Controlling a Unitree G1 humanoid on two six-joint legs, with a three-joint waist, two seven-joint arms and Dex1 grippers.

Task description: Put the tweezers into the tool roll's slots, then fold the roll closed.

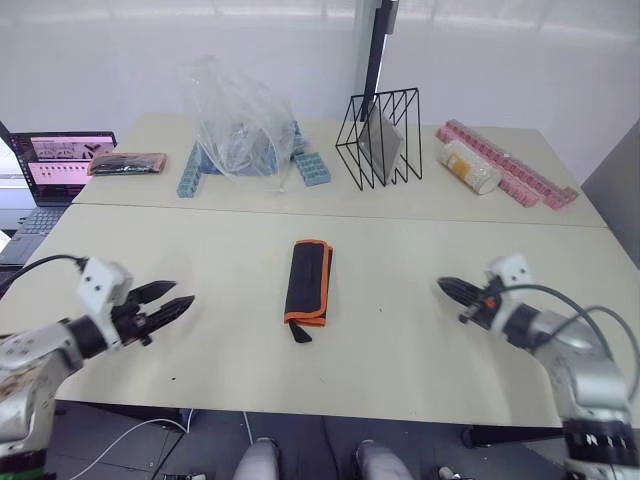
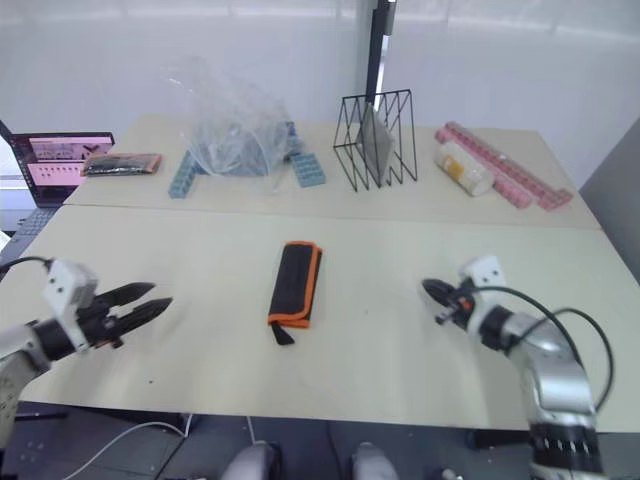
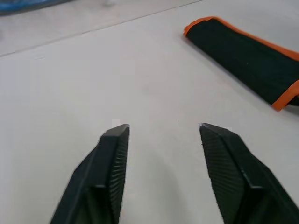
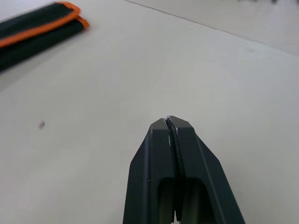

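1. Table (image 1: 400, 360): a pale work surface with two halves butted together. The near half carries only the tool roll; the far half holds clutter.
2. Far clutter, largest first: a crumpled clear plastic bag (image 1: 240, 120), a black wire rack (image 1: 380, 135), a row of pink blocks (image 1: 510, 165), blue blocks (image 1: 312, 167), and a flat pouch (image 1: 127, 163) at the far left. A laptop (image 1: 50, 170) sits off the table's left edge.
3. Tool roll (image 1: 309, 281): it lies folded shut at the middle of the near half, orange trim outward, strap end toward the robot. Its long axis runs away from the robot, roughly square to the near edge.
4. Tweezers: none can be made out on the table. Whether they sit inside the closed roll cannot be told.
5. Left gripper (image 1: 180, 298): fingers well apart and empty, hovering low over the table and pointing inward. The roll lies to its right, well apart.
6. Right gripper (image 1: 444, 287): fingers pressed together on nothing, tips pointing inward. The roll lies to its left, well apart.
7. Judgement: both arms stand about equally far from the roll, facing its long sides. With the roll closed, the task looks either finished or in need of opening; this cannot be settled here.
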